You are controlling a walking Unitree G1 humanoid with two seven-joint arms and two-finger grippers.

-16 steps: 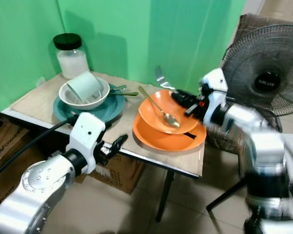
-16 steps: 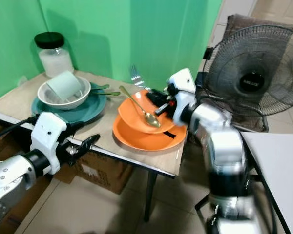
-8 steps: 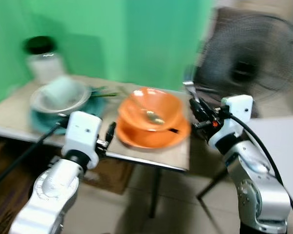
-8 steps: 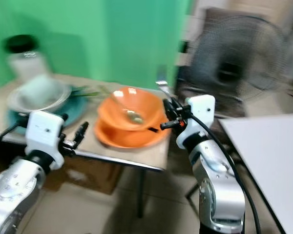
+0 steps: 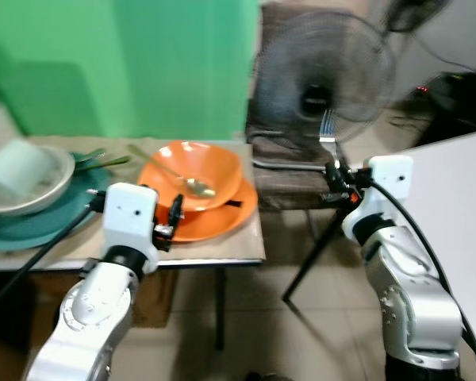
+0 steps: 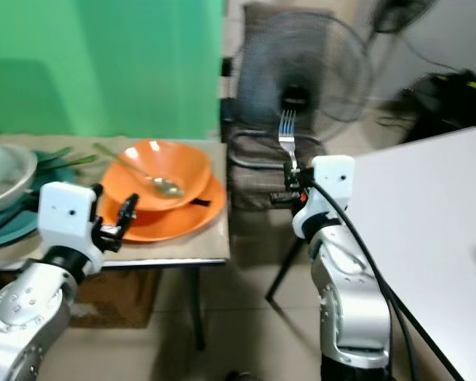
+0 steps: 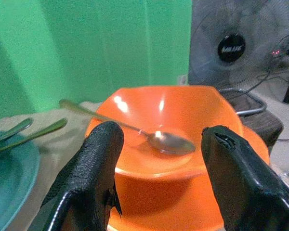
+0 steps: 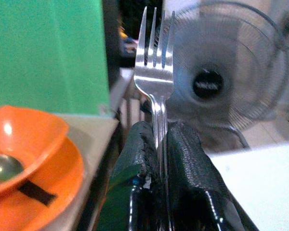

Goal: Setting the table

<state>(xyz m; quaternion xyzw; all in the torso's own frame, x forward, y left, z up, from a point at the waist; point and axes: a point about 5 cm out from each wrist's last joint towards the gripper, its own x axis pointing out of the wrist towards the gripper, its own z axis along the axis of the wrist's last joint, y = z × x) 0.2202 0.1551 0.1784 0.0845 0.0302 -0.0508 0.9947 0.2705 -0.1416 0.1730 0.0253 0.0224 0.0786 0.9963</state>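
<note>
Right fingers point(image 8: 156, 159) pinch a fork point(image 8: 155, 72) (left fingers point(image 7: 94, 168) spread) beside wooden table point(image 5: 238, 242), green wall point(image 5: 143, 63) behind.

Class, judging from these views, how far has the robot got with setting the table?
Done: the silver fork is lifted clear of the wooden table. In hand: the right gripper pinches it upright beside the bare white table. Left: orange bowl, spoon and green dishes unmoved; left gripper open.

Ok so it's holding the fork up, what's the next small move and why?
Probably carry the fork further right, over the white table, then lower it. The right tool is shut on its handle, tines up, between the two tables, clear of the orange bowl with its spoon. The left tool sits open near that bowl.
</note>
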